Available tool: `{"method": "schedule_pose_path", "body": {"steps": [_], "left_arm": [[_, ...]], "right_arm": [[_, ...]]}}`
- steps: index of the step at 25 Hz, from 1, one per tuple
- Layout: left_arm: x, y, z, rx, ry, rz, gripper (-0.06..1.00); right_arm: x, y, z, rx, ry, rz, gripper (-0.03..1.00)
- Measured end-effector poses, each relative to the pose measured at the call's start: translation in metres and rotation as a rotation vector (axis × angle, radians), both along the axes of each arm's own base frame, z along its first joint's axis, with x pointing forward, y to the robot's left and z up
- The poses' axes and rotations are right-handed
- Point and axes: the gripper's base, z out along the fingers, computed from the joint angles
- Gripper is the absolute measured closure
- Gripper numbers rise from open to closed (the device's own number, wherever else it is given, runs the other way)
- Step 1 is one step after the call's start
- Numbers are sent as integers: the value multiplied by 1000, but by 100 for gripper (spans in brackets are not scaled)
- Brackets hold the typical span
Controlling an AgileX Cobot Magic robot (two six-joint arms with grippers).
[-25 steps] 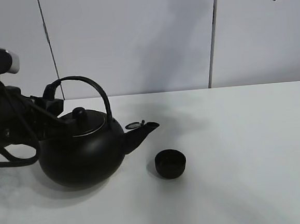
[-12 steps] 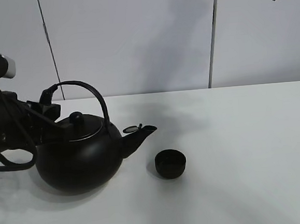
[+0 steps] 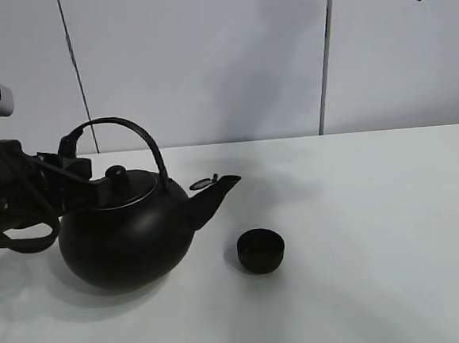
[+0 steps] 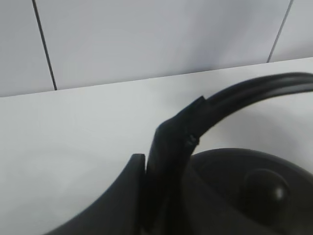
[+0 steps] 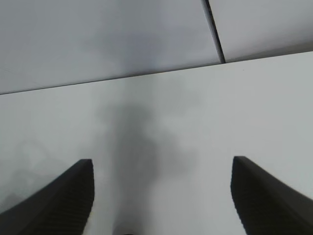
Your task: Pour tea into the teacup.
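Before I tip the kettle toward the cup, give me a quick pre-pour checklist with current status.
1. Left gripper clamped on the kettle handle: ok, the fingers close around its base in the left wrist view.
2. Kettle lid seated: ok, the knob sits on top.
3. Spout over the teacup: not ok, the spout tip stops short of the cup, up and to its left in the high view.
4. Teacup upright, mouth open: ok.
5. Right gripper clear of the pour path: ok, open over bare table.
6. Tea level in the kettle: cannot tell.
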Motion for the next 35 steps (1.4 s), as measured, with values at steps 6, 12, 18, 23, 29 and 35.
{"method": "schedule_pose_path", "body": {"steps": [6, 12, 18, 23, 29, 35], "left_arm": [[-1, -3, 0, 33, -15, -49, 83], [-9, 0, -5, 54, 7, -70, 83], [-13, 1, -8, 68, 26, -84, 83], [-16, 0, -9, 70, 24, -123, 83], [-21, 0, -11, 78, 31, -145, 83], [-26, 3, -12, 80, 30, -147, 83]], "right_arm": [[0, 0, 0, 0, 0, 0, 43], [0, 0, 0, 0, 0, 0, 43], [0, 0, 0, 0, -1, 0, 43], [0, 0, 0, 0, -1, 0, 43], [0, 0, 0, 0, -1, 0, 43], [0, 0, 0, 0, -1, 0, 43]]}}
